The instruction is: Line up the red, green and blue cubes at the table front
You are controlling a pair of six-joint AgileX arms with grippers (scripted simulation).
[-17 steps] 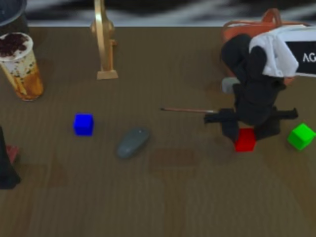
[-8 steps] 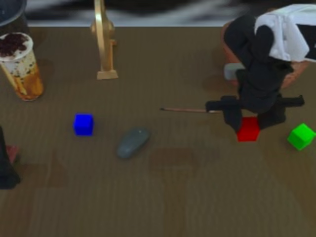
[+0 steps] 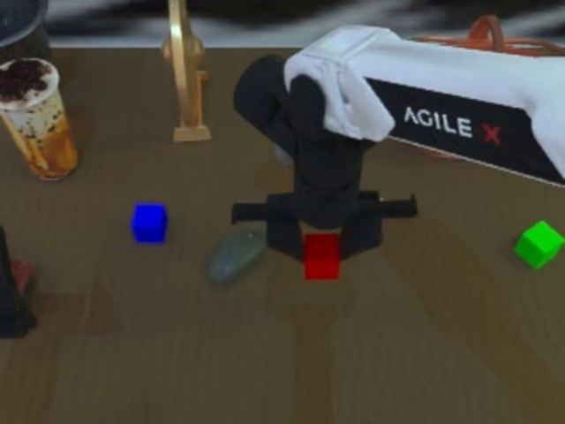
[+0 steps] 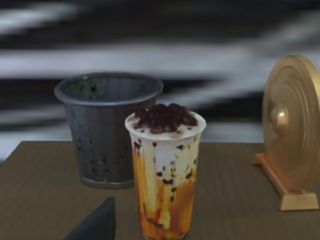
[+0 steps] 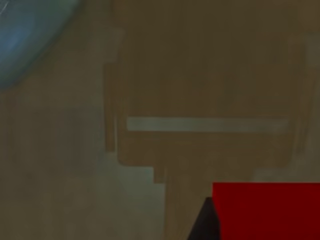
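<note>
Top view shows the right gripper [image 3: 322,250] pinching the red cube [image 3: 322,256] over the middle of the table [image 3: 424,353], just beside the grey stone [image 3: 237,254]. The robot looks to be carrying it. Next it likely needs lowering at the front. The blue cube [image 3: 149,223] and green cube [image 3: 539,244] wait far apart. The left arm is parked at the left edge; its fingers cannot be told.

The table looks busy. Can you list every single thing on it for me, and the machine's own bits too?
Red cube: one, red, table middle, between the right gripper's fingers.
Green cube: one, green, right edge.
Blue cube: one, blue, left of middle.
Stone: one, grey, beside the red cube.
Drink cup: one, orange-brown, far left.
Bin: one, dark grey, behind the cup.
Gold disc on stand: one, far side.
Basket: one, orange, far right.
Right gripper: black, middle.
Left gripper: black, left edge.
</note>
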